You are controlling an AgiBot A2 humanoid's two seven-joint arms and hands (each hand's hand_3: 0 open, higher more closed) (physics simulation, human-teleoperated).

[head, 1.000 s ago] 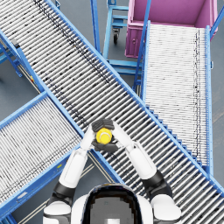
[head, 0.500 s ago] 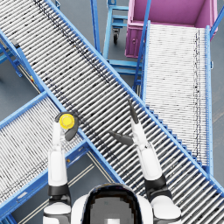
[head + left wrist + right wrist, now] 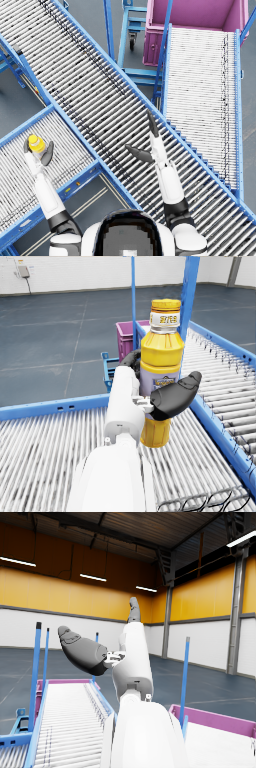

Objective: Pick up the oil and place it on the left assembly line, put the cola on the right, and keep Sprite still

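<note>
The oil bottle (image 3: 36, 143), yellow with a yellow cap, stands upright in my left hand (image 3: 44, 154) over the left roller line (image 3: 15, 195). In the left wrist view the bottle (image 3: 161, 356) shows a label at its neck, and my left hand (image 3: 167, 398) grips it around the lower body, its base just above the rollers. My right hand (image 3: 148, 144) is held above the long diagonal conveyor (image 3: 90, 85), fingers spread, holding nothing. The right wrist view shows that hand (image 3: 92, 648) raised in the air. No cola or Sprite appears in any view.
A third roller line (image 3: 200, 90) runs along the right side, with a pink bin (image 3: 200, 15) at its far end. Blue frame rails (image 3: 75, 135) separate the lines. A blue cart (image 3: 132, 25) stands on the grey floor behind.
My left arm has swung left, carrying the oil bottle from the diagonal conveyor to over the left line. My right hand let go of the bottle and now is raised and spread.
</note>
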